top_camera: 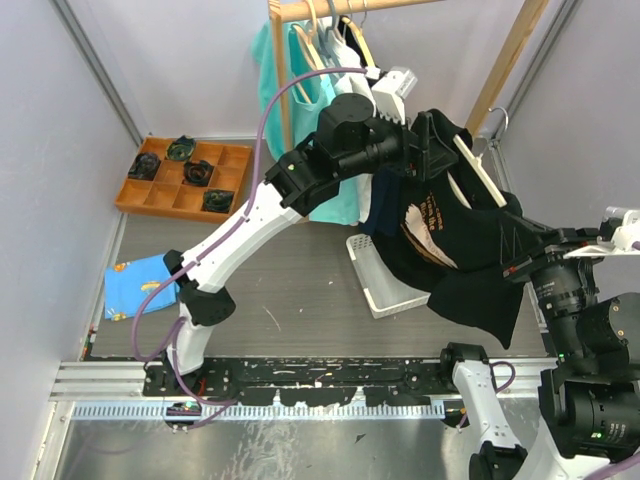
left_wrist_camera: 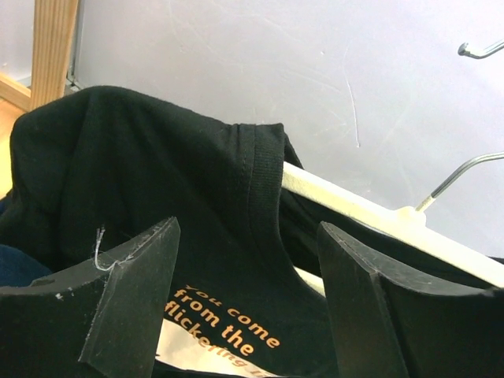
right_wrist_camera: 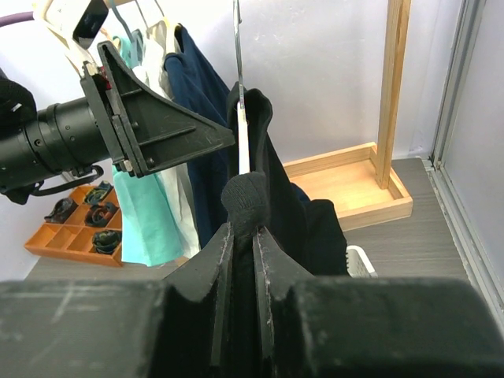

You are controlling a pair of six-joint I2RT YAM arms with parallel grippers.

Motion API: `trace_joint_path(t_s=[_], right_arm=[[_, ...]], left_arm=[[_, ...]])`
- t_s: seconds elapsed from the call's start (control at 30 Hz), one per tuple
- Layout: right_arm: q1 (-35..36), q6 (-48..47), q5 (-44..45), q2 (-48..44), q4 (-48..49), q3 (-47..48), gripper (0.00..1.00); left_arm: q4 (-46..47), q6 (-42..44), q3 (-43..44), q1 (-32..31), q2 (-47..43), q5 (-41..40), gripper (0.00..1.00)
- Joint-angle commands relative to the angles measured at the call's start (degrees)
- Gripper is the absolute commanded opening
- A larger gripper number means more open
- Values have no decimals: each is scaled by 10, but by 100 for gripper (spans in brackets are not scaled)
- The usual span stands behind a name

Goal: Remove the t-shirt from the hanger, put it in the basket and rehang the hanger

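In my overhead view, an orange compartment tray [top_camera: 160, 197] sits at upper left, with dark rolled items [top_camera: 198, 172] in several cells. A blue cloth [top_camera: 140, 287] lies at mid left. A white basket [top_camera: 372, 285] stands at centre. A teal garment [top_camera: 266, 75] hangs on the wooden rack [top_camera: 516, 50] at top.

t-shirt [top_camera: 455, 255]: black, orange print, hanging bunched | hanger [top_camera: 478, 168]: white, tilted, metal hook, arm inside collar

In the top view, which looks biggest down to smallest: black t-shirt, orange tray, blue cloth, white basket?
black printed t-shirt
orange wooden compartment tray
white plastic basket (partly hidden) and blue patterned cloth look alike, unranked
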Motion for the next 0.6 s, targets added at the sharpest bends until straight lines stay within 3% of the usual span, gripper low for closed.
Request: trace_joint_path(t_s=[0.0, 0.27, 0.57], right_arm=[[-2, 7, -13, -9, 35, 4, 1], [-3, 8, -13, -15, 29, 5, 1], [-6, 11, -10, -21, 29, -6, 1]], left_arm=[[24, 1, 20, -3, 10, 1, 74], [27, -6, 20, -7, 15, -1, 43], [29, -7, 21, -9, 12, 10, 0]])
